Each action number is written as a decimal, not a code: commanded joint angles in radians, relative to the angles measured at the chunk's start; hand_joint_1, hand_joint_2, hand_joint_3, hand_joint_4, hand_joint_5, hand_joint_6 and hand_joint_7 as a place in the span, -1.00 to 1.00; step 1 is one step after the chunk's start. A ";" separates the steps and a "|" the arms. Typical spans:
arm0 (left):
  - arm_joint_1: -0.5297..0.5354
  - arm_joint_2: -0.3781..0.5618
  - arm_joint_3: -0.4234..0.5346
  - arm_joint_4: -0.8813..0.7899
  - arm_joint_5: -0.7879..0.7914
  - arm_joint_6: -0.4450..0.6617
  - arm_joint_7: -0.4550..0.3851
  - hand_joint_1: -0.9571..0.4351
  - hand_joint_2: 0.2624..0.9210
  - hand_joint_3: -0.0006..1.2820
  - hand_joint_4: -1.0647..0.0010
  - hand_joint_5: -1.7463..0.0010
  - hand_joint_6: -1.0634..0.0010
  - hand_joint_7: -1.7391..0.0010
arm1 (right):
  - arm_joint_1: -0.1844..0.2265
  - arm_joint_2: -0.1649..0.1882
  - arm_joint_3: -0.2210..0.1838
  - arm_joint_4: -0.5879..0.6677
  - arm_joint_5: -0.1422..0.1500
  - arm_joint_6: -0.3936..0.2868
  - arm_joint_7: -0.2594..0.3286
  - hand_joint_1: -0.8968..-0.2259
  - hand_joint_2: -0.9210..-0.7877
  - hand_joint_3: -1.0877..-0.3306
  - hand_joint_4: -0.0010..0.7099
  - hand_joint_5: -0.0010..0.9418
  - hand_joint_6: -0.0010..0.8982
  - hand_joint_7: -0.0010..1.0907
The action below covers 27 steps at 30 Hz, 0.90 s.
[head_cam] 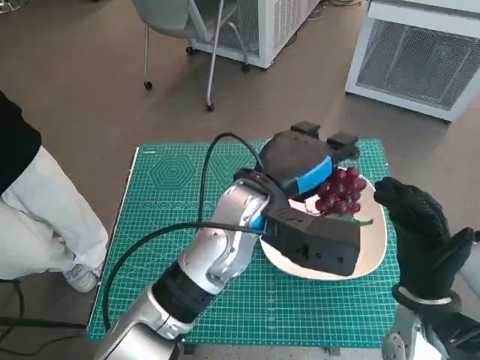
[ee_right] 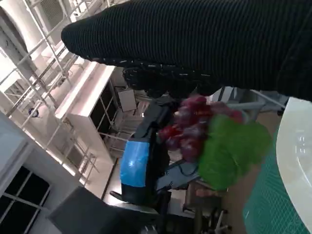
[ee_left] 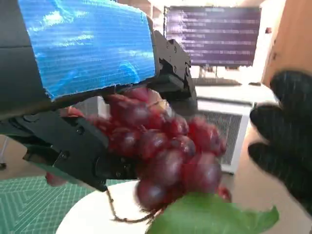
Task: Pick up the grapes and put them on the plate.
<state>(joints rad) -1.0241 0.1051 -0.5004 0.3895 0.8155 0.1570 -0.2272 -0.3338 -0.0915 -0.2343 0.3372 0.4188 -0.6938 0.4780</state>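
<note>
Grapes [head_cam: 341, 190] gripped in left hand [head_cam: 300, 169] above plate [head_cam: 373, 247], right hand [head_cam: 424, 229] spread and idle beside: lower first, then let go gently.

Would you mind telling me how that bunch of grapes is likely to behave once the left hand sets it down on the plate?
The grapes hang as a loose cluster from the left hand, so they will probably sag and spread rather than stay stiff. Their round berries look apt to roll, though the plate has a raised rim. The smooth skins may bruise if squeezed.
</note>
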 commanded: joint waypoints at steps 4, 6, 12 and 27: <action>-0.023 0.011 -0.009 0.019 -0.005 -0.016 -0.018 -0.31 0.90 -0.99 0.55 0.98 0.19 0.98 | 0.001 0.006 0.002 0.033 -0.008 -0.002 -0.004 0.50 -1.00 0.27 0.25 -0.11 -0.51 0.53; -0.023 0.010 -0.006 0.036 -0.010 -0.023 -0.008 -0.32 0.91 -0.99 0.58 0.99 0.22 0.99 | 0.000 0.006 0.002 0.034 -0.006 -0.002 -0.003 0.50 -1.00 0.27 0.25 -0.11 -0.51 0.53; -0.035 0.005 -0.002 0.105 -0.017 -0.040 0.024 -0.34 0.91 -1.00 0.66 1.00 0.31 1.00 | -0.005 0.004 0.002 0.040 -0.001 -0.001 0.001 0.50 -1.00 0.27 0.26 -0.12 -0.51 0.52; 0.029 0.091 0.074 0.073 -0.106 -0.124 0.043 -0.33 0.91 -1.00 0.98 1.00 0.48 1.00 | -0.009 0.004 0.001 0.043 0.005 -0.003 0.006 0.50 -1.00 0.27 0.27 -0.13 -0.50 0.52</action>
<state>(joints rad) -1.0250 0.1582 -0.4636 0.5086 0.7383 0.0552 -0.1984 -0.3560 -0.0912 -0.2331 0.3708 0.4241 -0.6998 0.4817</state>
